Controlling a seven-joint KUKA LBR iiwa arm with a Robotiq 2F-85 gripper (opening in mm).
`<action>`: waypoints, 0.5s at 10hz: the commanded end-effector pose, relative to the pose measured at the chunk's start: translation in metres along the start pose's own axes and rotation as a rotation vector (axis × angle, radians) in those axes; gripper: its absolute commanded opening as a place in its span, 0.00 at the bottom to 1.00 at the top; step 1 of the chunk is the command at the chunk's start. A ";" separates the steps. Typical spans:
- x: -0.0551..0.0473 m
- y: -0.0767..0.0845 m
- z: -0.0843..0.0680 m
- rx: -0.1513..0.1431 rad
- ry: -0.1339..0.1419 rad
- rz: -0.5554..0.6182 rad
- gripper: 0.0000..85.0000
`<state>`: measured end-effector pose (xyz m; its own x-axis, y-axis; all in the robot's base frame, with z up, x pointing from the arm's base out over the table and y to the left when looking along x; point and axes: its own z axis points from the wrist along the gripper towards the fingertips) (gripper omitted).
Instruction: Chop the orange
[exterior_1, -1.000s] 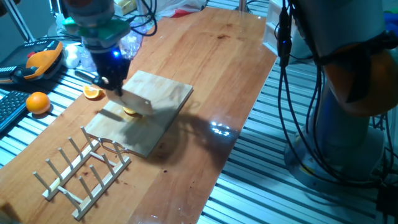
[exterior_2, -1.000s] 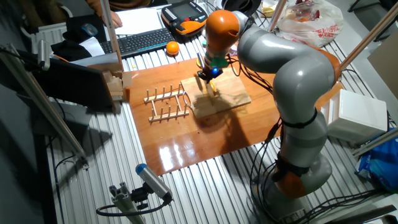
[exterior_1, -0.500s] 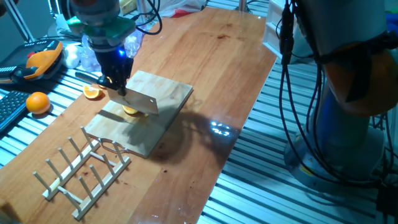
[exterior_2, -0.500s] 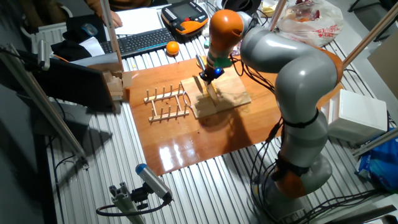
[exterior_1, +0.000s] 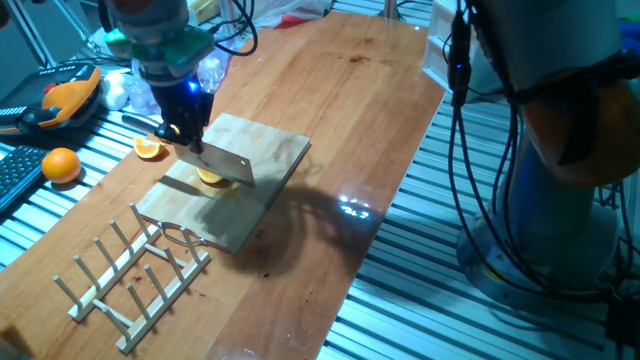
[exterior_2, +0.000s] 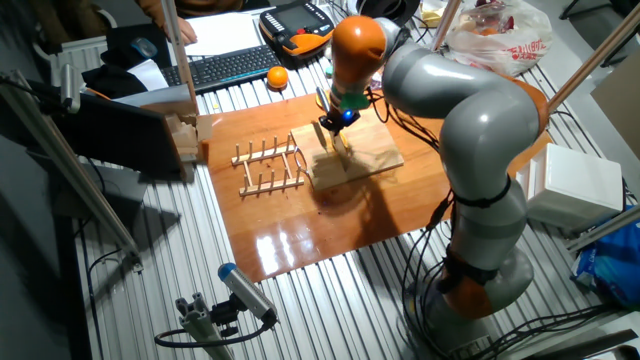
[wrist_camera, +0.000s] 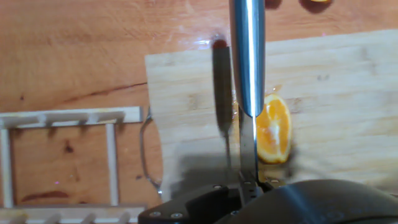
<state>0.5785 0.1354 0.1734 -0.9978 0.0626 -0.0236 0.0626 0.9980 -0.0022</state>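
Observation:
The orange is a half-moon wedge lying on the wooden cutting board. In the hand view the orange lies just right of the knife blade, and the blade's edge is at its left side. My gripper is shut on the knife's blade near the handle and holds the flat blade over the wedge. In the other fixed view my gripper is above the board, and the wedge is partly hidden there.
A wooden dish rack stands on the table next to the board's near end; it also shows in the hand view. A whole round orange and cut orange wedges lie left of the board. A keyboard is behind.
The gripper and knife shifted slightly to the right over the wedge, then held almost still. The wedge has not moved.

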 end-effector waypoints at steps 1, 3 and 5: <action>0.000 0.001 0.000 -0.004 0.005 -0.028 0.00; -0.010 -0.015 -0.008 0.002 0.046 -0.080 0.00; -0.024 -0.034 -0.014 0.003 0.060 -0.074 0.00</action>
<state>0.5999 0.1040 0.1871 -0.9993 -0.0076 0.0362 -0.0077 1.0000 -0.0028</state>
